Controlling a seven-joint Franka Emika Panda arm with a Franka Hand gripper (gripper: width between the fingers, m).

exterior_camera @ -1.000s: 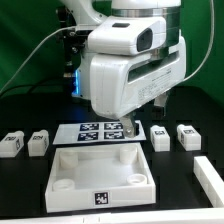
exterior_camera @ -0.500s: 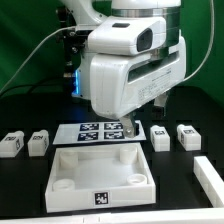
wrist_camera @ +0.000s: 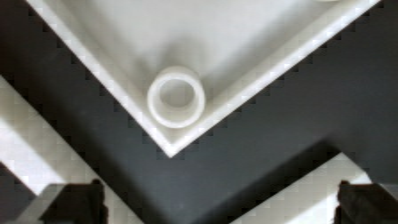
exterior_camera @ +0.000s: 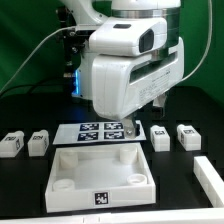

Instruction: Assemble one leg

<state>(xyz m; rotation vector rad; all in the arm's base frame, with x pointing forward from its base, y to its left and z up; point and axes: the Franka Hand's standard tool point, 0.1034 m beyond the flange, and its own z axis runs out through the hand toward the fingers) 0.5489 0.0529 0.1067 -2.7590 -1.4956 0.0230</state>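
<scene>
End effector point(wrist_camera: 217, 208) hangs above a corner of the white tray-like top point(exterior_camera: 65, 198). Its fingers point(wrist_camera: 71, 205) are spread wide, with nothing between them. The corner socket point(wrist_camera: 175, 97) lies below the wrist camera. No leg is held. The nearest leg point(exterior_camera: 160, 138) rests on the worktop point(exterior_camera: 30, 200), just beside the tray on the exterior view's right. Risk: a straight descent would likely hit the tray rim, not a leg.

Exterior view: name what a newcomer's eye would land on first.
The bulky white arm fills the upper middle of the picture. Below it lies the large white tray with round corner sockets. Four small tagged legs stand to either side, two at the exterior view's left and two at its right.
</scene>
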